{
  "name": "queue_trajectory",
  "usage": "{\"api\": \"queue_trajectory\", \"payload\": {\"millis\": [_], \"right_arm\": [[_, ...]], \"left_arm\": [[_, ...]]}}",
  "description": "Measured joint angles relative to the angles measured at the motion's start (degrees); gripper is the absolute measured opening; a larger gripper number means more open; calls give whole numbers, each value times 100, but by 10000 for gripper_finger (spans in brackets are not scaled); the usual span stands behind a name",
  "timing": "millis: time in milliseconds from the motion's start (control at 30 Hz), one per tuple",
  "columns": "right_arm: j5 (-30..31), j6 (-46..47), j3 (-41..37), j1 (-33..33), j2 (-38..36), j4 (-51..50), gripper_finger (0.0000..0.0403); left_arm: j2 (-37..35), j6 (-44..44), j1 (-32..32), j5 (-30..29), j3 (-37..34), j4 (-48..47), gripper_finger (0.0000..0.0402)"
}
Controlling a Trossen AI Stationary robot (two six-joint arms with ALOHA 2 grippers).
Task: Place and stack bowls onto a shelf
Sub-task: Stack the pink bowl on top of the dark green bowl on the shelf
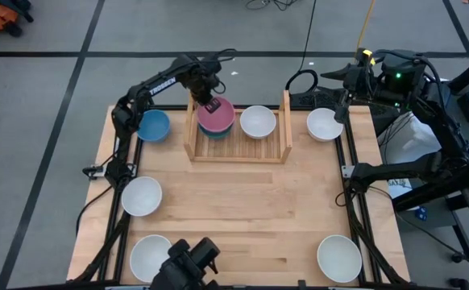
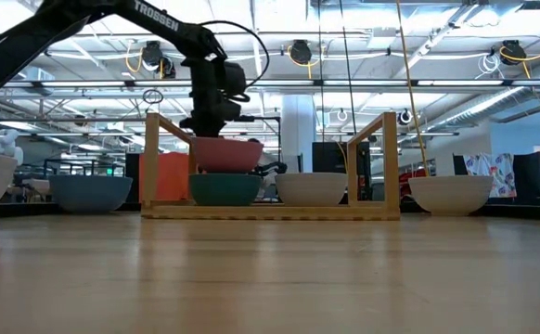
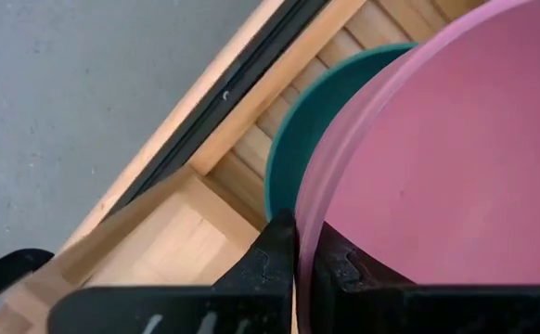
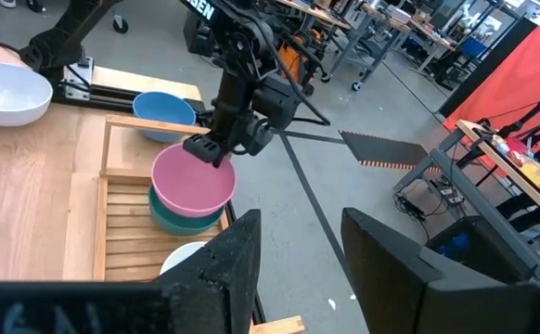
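Left pincer (image 1: 211, 105) was clamped on the pink bowl (image 1: 217, 115) rim, held just above the teal bowl (image 1: 212, 131) in the shelf (image 1: 238, 153). Right pincer (image 4: 298, 243) waited, fingers parted. Risk: off-centre release could tilt the 2-bowl stack.

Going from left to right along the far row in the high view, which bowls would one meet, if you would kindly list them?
blue bowl → pink bowl, gripped at its rim by the left gripper above the teal bowl → white bowl on the shelf → white bowl beside the shelf

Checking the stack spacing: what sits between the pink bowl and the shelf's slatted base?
The teal bowl: in the low view it sits on the shelf base under the pink bowl, whose rim the left pincer grips.
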Motion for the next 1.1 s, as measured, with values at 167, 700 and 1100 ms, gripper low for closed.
{"api": "queue_trajectory", "payload": {"millis": [167, 700, 1100], "right_arm": [[0, -1, 0, 0, 0, 0, 146], [0, -1, -1, 0, 0, 0, 146], [0, -1, 0, 0, 0, -1, 146]], "left_arm": [[-5, 17, -2, 30, 1, -12, 3], [-7, 162, -17, 129, -134, 25, 46], [52, -184, 7, 153, -141, 149, 49]]}}
